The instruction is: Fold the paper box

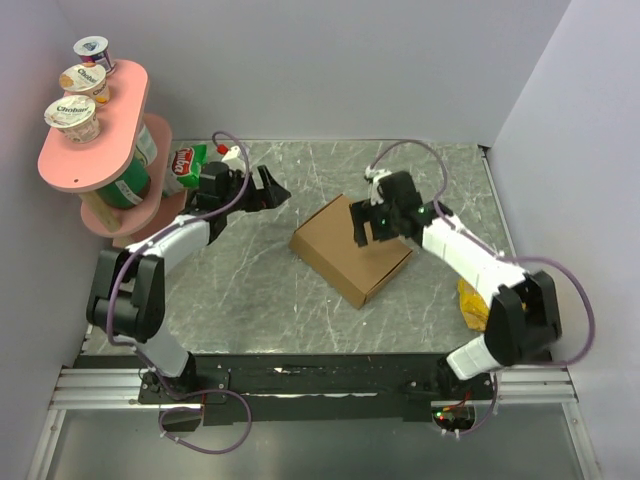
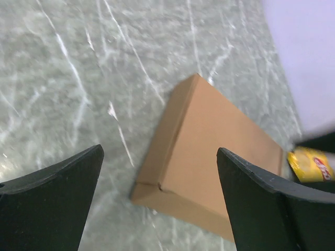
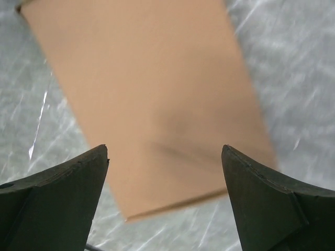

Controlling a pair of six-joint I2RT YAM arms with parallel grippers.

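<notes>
The paper box (image 1: 350, 248) lies closed and flat on the grey marble table, a thin square of brown cardboard turned cornerwise. In the left wrist view the paper box (image 2: 214, 151) shows its near corner and side walls. My left gripper (image 1: 268, 188) hangs open to the box's upper left, clear of it. My right gripper (image 1: 364, 226) hovers open over the box's right part, holding nothing. From the right wrist view the paper box (image 3: 152, 99) fills the space beyond the spread fingers (image 3: 63, 204), its lid flat.
A pink two-tier stand (image 1: 95, 150) with yogurt cups (image 1: 75, 117) stands at the back left. A green snack bag (image 1: 187, 162) lies beside it. A yellow snack bag (image 1: 472, 305) lies by the right arm; it also shows at the right edge of the left wrist view.
</notes>
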